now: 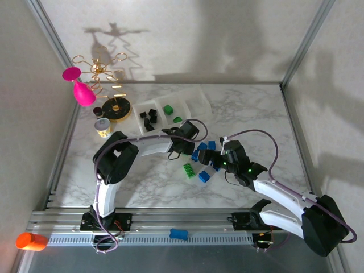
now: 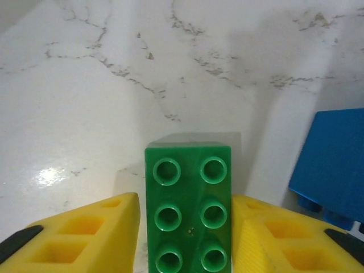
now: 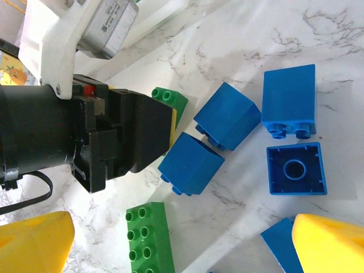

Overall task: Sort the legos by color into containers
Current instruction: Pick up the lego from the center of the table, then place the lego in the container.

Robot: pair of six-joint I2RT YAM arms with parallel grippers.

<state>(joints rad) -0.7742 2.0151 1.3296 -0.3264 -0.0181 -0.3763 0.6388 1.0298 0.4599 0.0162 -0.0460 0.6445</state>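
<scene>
legos before tray, disc left of tray

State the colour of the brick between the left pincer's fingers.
Bright green; the brick shows best in the left wrist view.

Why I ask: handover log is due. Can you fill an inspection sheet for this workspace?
Surface: white marbled table, no spills seen.
Job's things: tray holds black bricks left, green bricks middle; blue bricks and a loose green brick lie on the table.
Clutter: gold wire stand, black-and-gold disc, orange cylinder, light-blue piece.
Grippers: left gripper closing on the green brick; right gripper open above the blue bricks.
Cables: purple cables loop along both arms.
Surroundings: aluminium frame, pale walls.
</scene>
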